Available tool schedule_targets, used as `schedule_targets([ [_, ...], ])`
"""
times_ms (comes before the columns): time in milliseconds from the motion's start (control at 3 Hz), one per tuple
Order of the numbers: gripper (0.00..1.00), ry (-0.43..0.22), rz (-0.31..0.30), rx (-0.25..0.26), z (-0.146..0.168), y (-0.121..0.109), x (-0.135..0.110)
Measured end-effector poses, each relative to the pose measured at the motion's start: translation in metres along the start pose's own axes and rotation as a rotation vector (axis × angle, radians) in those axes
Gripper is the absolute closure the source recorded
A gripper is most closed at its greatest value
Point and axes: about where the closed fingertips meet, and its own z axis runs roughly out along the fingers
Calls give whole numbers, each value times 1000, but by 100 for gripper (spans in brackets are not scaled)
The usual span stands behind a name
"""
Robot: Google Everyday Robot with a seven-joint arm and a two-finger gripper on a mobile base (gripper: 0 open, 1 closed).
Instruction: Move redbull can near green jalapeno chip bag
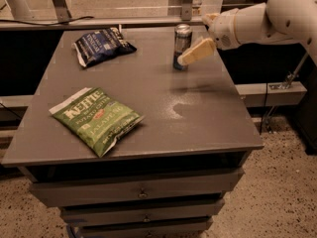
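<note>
The redbull can (181, 43) stands upright at the far right of the grey table (148, 108). My gripper (194, 38) is open just to the right of the can, at its height. One tan finger (198, 50) reaches in front of the can's right side; the other (208, 18) shows behind, near the wrist. I cannot tell whether a finger touches the can. The green jalapeno chip bag (96, 118) lies flat near the table's front left corner, far from the can.
A dark blue chip bag (101, 44) lies at the far left of the table. Drawers (141, 192) sit under the tabletop. A rail and glass panel (124, 19) run behind the table. Speckled floor (277, 182) lies to the right.
</note>
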Motion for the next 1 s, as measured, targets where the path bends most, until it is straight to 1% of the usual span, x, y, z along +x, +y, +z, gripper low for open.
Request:
schedule_targets([
  [333, 0, -108, 84, -3, 29, -11, 5],
  [667, 17, -149, 177, -16, 46, -16, 16],
  [1000, 40, -147, 272, -37, 52, -13, 29],
])
